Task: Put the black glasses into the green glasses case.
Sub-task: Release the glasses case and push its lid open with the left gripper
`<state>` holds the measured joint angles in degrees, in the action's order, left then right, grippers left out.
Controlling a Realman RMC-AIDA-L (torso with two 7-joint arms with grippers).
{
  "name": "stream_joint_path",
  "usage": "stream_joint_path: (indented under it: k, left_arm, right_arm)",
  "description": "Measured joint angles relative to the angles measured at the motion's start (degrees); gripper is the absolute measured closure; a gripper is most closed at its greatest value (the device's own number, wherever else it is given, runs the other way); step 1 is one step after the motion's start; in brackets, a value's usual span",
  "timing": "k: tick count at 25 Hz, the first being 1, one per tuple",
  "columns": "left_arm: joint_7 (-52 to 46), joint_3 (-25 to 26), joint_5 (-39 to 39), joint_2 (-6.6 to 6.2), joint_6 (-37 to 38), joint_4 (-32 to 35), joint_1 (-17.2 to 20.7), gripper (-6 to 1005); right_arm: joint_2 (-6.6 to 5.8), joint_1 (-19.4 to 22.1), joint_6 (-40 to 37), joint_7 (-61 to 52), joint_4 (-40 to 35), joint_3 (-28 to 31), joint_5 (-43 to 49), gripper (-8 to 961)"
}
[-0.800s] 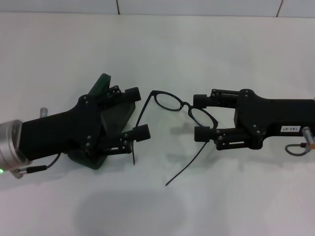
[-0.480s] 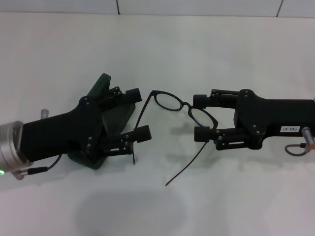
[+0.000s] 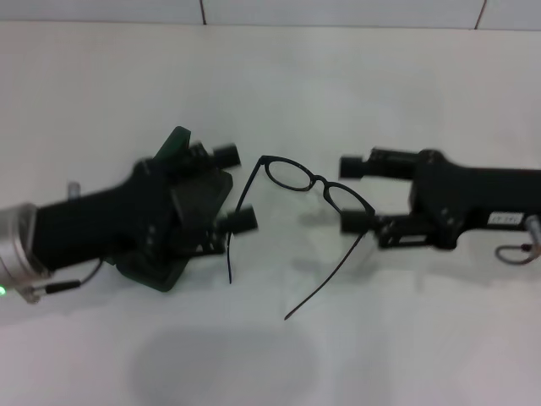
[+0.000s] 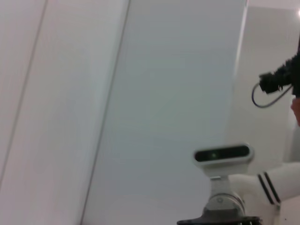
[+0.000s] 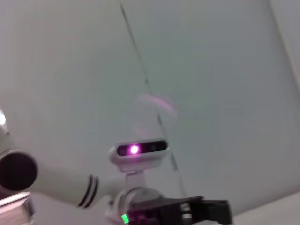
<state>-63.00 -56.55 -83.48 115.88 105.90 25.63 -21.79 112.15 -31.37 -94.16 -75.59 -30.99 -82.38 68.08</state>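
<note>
1. The black glasses [image 3: 306, 196] are lying unfolded on the table, out in the middle between the two arms, both temples splayed toward the robot. The right gripper's fingers are high above the glasses, which look like the whole point of that arm being there.

2. The right gripper [image 3: 355, 194] comes in from the right, high above the table, fingers spread wide. It isn't clamped on anything; neither pad is touching the frame. It points level; I can't tell if it's lined up for a pinch on the frame.

3. The green glasses case [image 3: 175, 145] is off to the left and mostly hidden under the left arm, only a dark green corner and some of the body poking out. Can't say if the lid is open or shut.

4. The left gripper [image 3: 231, 188] hangs right over the case, fingers apart, holding nothing. Its fingertips are well above the glasses' left temple. Probably there to steady or open the case, but that's a guess.

5. The table [image 3: 380, 101] is plain white and matte. Both wrist cameras point up and away, showing pale wall panels and the other arm with its wrist camera [image 4: 221, 154], so no help there.
</note>
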Motion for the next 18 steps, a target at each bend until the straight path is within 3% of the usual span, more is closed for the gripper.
stream_joint_path:
  k: [4, 6, 9, 12, 15, 18]
  left_arm:
    - [-9.0, 3.8, -0.3, -0.2, -2.1, 9.0, -0.1, 125]
    - [-21.6, 5.1, -4.1, -0.37, -6.8, 20.8, 0.1, 125]
    - [-43.3, 4.9, -17.4, 0.75, -13.8, 43.2, -0.1, 145]
    - [-60.9, 1.8, -41.0, 3.95, -16.9, 61.4, -1.0, 207]
    - [-71.5, -5.9, -55.0, 3.67, -18.3, 67.6, -1.4, 231]
    - [-77.3, -11.0, -62.5, 3.63, -19.2, 66.6, -2.3, 239]
  right_arm:
    - [-0.29, 2.8, -0.1, 2.3, -0.2, 5.6, -0.1, 158]
    - [-0.85, 4.6, 0.0, 3.5, 0.3, 8.5, -0.1, 158]
    - [-1.35, 6.3, 0.5, 4.0, 0.8, 10.3, -0.1, 158]
    - [-1.02, 7.7, 1.1, 4.6, 1.3, 11.7, -0.1, 158]
    - [-0.38, 8.1, 1.9, 5.7, 2.0, 12.3, -0.1, 157]
    - [-0.13, 8.1, 2.7, 6.4, 2.6, 12.4, -0.1, 157]
